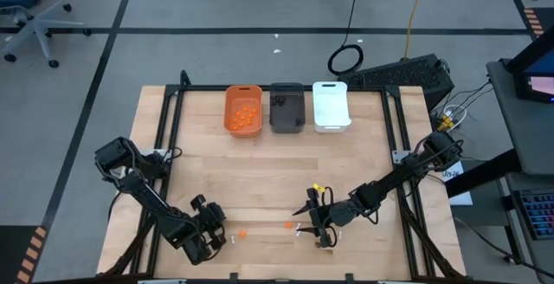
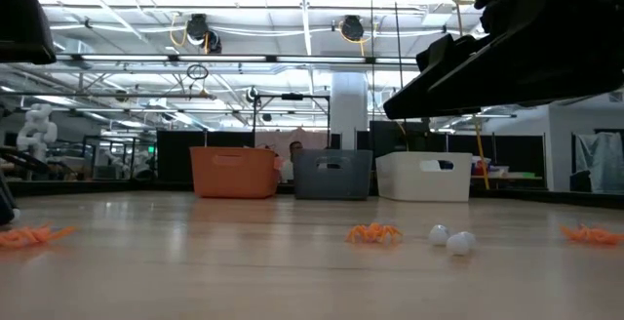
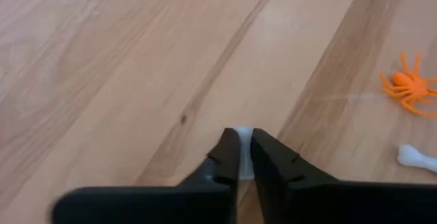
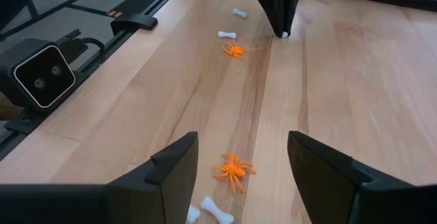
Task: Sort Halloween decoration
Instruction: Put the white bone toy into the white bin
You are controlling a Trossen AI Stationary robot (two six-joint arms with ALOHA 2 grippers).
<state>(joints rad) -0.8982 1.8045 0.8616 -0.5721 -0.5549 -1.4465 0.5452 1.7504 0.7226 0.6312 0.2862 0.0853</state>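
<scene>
Orange bin (image 1: pixel 243 109); grey bin (image 1: pixel 287 107); white bin (image 1: pixel 330 106)

Overhead straight down, low view level across table (image 2: pixel 195 281), wrist views close — sharing orange spider (image 3: pixel 408 87).

A wooden table (image 2: pixel 292 271) stretches away toward three bins standing in a row at its far edge: an orange bin (image 2: pixel 234 172), a grey bin (image 2: pixel 332 175) and a white bin (image 2: pixel 423 177), close beside one another. Nearer the camera, an orange spider (image 2: pixel 373 233) lies on the wood, with two small white pieces (image 2: pixel 450 239) just beside it. Another orange spider (image 2: pixel 31 234) lies at the left edge and a third (image 2: pixel 593 233) at the right edge. A dark arm (image 2: pixel 517 47) hangs across the upper right, its gripper visible. Beyond the table, a hall with ceiling lights.
</scene>
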